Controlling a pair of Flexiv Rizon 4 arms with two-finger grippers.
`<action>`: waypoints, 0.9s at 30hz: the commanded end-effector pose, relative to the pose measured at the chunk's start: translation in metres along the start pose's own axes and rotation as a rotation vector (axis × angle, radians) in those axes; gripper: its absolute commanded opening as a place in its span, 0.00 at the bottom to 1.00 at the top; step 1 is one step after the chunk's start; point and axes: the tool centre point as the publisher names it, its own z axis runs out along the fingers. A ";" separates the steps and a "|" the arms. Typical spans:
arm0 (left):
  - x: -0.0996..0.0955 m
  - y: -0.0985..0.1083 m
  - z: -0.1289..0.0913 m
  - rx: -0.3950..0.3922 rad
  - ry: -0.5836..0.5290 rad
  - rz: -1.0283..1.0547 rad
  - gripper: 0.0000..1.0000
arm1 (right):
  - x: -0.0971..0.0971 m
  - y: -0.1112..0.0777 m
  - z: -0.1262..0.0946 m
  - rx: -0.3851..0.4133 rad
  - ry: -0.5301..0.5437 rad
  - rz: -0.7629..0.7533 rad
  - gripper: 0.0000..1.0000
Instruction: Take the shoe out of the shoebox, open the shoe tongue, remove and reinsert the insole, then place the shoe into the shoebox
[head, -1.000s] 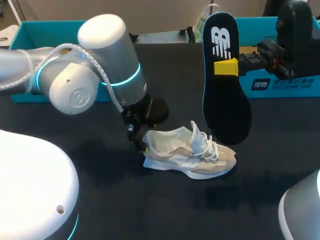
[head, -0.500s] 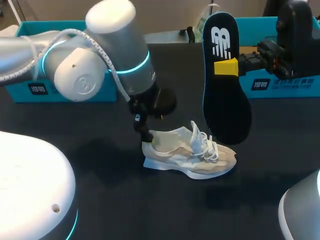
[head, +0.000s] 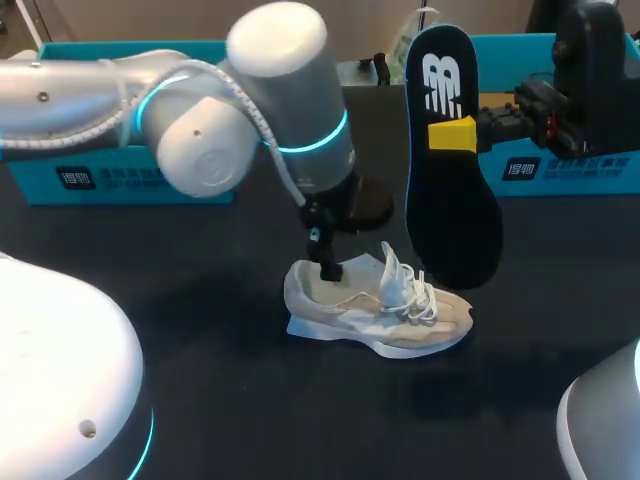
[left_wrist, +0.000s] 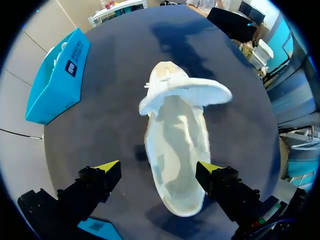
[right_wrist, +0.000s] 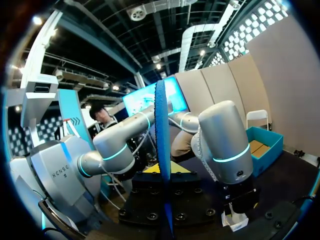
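Observation:
A white and beige shoe (head: 380, 312) lies on the dark table, its tongue pulled up. My left gripper (head: 326, 262) hangs just above its heel opening. In the left wrist view the shoe (left_wrist: 176, 150) lies between and below the fingers of the left gripper (left_wrist: 159, 169), which is open and does not touch the shoe. My right gripper (head: 470, 134) is shut on the dark insole (head: 450, 200), held upright in the air above the shoe's toe. In the right wrist view the insole (right_wrist: 161, 145) stands edge-on out of the right gripper (right_wrist: 162, 207).
A teal shoebox (head: 565, 165) stands at the back right behind the insole. Another teal box part (head: 110, 178) lies at the back left, also seen as the teal box (left_wrist: 57, 80) beyond the left gripper. The left arm's elbow (head: 270, 100) rises over the table's middle.
My left arm has swung to the right, bringing its open gripper from beside the heel to over the shoe's opening. The right arm and insole have kept still.

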 end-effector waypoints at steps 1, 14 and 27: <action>-0.015 -0.016 0.032 -0.021 0.026 -0.019 1.00 | -0.002 0.001 0.002 0.004 0.002 0.001 0.00; -0.013 -0.011 0.047 -0.018 0.043 -0.052 0.72 | -0.002 0.001 0.002 0.004 0.002 0.001 0.00; -0.007 -0.002 0.051 -0.020 0.075 -0.067 0.44 | -0.002 0.001 0.002 0.004 0.002 0.001 0.00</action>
